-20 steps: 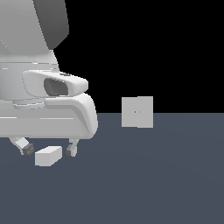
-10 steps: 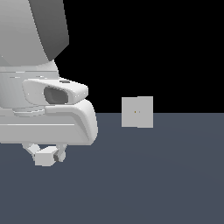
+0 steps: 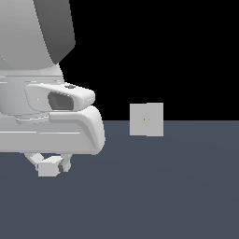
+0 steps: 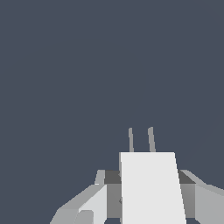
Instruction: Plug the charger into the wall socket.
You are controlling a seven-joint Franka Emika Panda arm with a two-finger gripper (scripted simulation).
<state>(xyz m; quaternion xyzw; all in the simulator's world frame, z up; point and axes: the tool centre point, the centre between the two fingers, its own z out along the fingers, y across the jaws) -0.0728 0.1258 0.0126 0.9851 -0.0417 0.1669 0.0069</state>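
Charger (image 4: 151, 188) clamped in gripper (image 3: 50, 164) — wall socket (image 3: 146, 119) well apart.

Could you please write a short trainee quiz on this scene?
1. True or false: the charger sits between the fingers of the gripper.
2. Where is the socket relative to the charger in the exterior view? A) to its right B) to its left C) directly under it
3. Fill in: in the wrist view, two thin ____ stick out of the charger's far end.

Key: 1 true; 2 A; 3 prongs.
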